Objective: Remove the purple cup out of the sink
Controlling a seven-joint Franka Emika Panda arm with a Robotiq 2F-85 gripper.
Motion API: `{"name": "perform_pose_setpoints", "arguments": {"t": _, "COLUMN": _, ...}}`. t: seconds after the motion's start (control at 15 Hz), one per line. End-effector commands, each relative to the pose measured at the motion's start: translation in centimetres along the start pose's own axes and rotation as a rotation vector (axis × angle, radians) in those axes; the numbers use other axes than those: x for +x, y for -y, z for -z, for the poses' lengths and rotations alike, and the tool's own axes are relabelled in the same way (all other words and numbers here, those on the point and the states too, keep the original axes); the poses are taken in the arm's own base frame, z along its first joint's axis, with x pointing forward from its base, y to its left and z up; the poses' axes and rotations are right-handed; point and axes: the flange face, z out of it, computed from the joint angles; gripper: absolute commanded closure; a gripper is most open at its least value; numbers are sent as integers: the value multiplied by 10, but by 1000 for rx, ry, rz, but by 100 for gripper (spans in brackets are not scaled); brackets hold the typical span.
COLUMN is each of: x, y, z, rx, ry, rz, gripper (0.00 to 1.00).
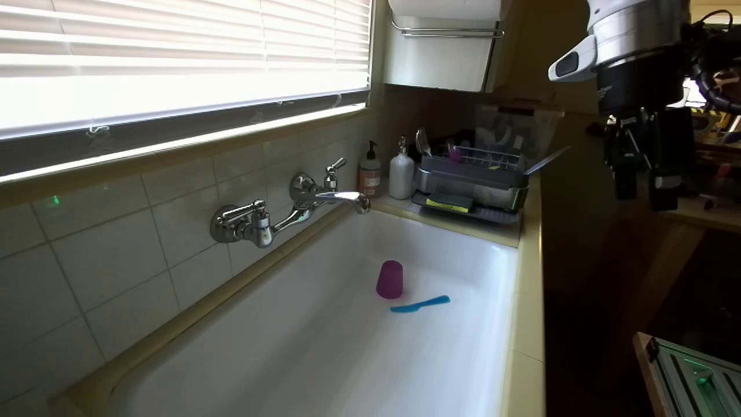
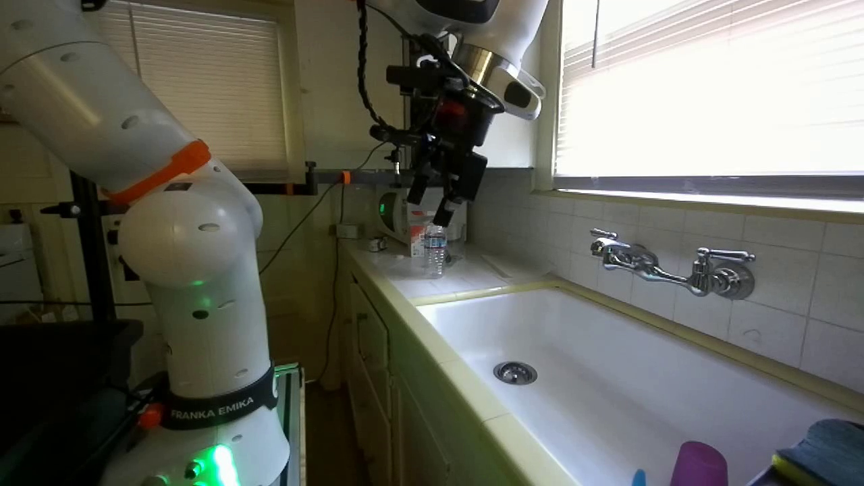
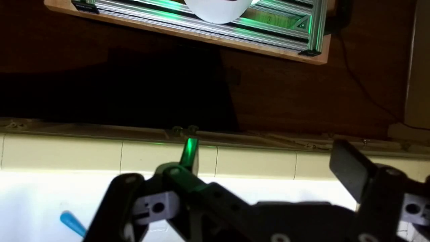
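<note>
- Evidently, the purple cup (image 1: 390, 280) stands in the sink (image 1: 324, 359), apparently mouth down, its long axis roughly upright.
- Just beside it we see the blue utensil (image 1: 420, 304), seemingly not touching it.
- High above hangs our gripper (image 3: 268, 158), spread wide with nothing held.
- From there, we judge, the cup lies well below and across, toward the faucet (image 1: 341, 198) and the dish rack (image 1: 480, 176); the wrist view doesn't show it, so we likely need to travel sideways before descending.
</note>
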Motion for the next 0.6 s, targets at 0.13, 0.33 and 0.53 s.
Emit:
{"name": "perform_pose_setpoints", "arguments": {"t": 0.13, "x": 22, "y": -42, "z": 1, "rx": 6, "ry": -99, "rz": -209, "gripper": 0}}
{"name": "perform_pose_setpoints", "arguments": {"t": 0.33, "x": 43, "y": -69, "z": 1, "rx": 0, "ry": -193, "rz": -261, "gripper": 0}}
{"name": "perform_pose_setpoints", "arguments": {"t": 0.53, "x": 67, "y": -88, "z": -3, "rx": -33, "ry": -263, "rz": -273, "gripper": 0}}
